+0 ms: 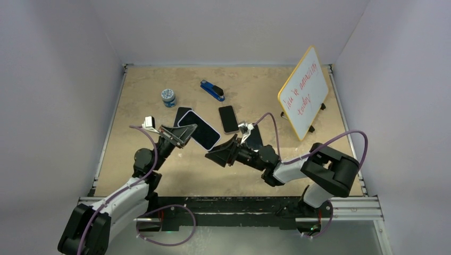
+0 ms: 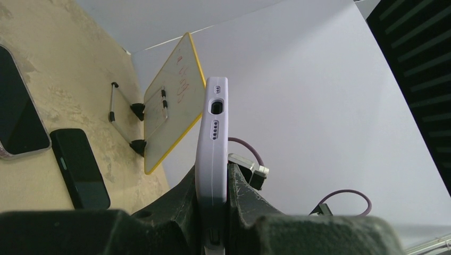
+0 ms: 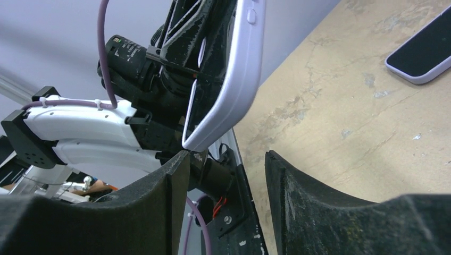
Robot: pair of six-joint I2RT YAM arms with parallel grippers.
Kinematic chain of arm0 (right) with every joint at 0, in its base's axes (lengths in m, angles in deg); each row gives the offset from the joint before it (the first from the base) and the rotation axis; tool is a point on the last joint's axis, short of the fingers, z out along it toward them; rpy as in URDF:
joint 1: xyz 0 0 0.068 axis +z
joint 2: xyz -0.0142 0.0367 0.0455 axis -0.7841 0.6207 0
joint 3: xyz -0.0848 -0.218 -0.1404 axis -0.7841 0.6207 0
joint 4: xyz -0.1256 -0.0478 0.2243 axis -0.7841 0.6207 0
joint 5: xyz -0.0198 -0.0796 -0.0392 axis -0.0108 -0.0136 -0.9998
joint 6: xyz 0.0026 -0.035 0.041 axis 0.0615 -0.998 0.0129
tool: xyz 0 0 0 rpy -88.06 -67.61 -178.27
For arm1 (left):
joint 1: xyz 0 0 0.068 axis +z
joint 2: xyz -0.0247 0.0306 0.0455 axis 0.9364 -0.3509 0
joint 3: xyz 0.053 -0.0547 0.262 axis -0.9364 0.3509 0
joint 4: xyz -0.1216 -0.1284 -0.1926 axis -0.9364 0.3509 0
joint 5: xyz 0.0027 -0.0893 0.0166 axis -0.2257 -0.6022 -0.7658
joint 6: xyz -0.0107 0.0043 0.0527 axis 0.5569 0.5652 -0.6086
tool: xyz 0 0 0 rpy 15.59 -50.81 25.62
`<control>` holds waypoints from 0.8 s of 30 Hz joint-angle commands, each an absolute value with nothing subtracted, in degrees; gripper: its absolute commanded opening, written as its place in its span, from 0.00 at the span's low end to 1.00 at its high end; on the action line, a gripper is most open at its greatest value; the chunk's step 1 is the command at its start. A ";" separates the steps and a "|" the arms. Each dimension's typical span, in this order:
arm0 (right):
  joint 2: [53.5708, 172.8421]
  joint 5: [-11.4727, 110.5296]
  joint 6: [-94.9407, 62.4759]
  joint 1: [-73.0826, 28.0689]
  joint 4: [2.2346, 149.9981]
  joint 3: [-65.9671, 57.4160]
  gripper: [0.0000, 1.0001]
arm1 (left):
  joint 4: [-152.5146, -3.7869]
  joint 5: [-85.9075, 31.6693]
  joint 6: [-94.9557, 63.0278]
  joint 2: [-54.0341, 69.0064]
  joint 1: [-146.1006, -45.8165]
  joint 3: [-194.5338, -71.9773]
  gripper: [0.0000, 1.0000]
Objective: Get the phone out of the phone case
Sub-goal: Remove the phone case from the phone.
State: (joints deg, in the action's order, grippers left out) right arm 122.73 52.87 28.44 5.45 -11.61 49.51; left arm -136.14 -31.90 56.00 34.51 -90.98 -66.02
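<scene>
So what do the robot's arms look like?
Both the left arm and the right arm have smooth white shells between chunky black joints. A thin purple cable loops along each one. Their jaws are black, rough-textured wedges.

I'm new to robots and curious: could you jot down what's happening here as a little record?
Left gripper: shut on cased phone, lifted off table
Right gripper: open, by the phone's corner, not gripping
Progress: phone not yet removed
Also on table: whiteboard, stapler, jar, spare phone
</scene>
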 commanded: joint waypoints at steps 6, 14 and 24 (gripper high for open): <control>118.52 51.29 23.34 6.56 -21.27 46.84 0.55 | -136.63 -29.11 58.07 36.86 -92.21 -66.99 0.00; 117.93 50.72 21.07 6.68 -20.47 46.57 0.45 | -136.87 -29.32 59.05 35.10 -93.64 -67.06 0.00; 118.83 47.99 14.07 6.68 -20.18 47.57 0.19 | -137.77 -31.46 61.04 33.96 -95.04 -66.84 0.00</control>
State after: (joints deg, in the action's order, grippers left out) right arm 119.08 50.44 21.31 6.56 -10.93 48.53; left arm -134.04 -29.08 59.09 34.49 -93.93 -66.02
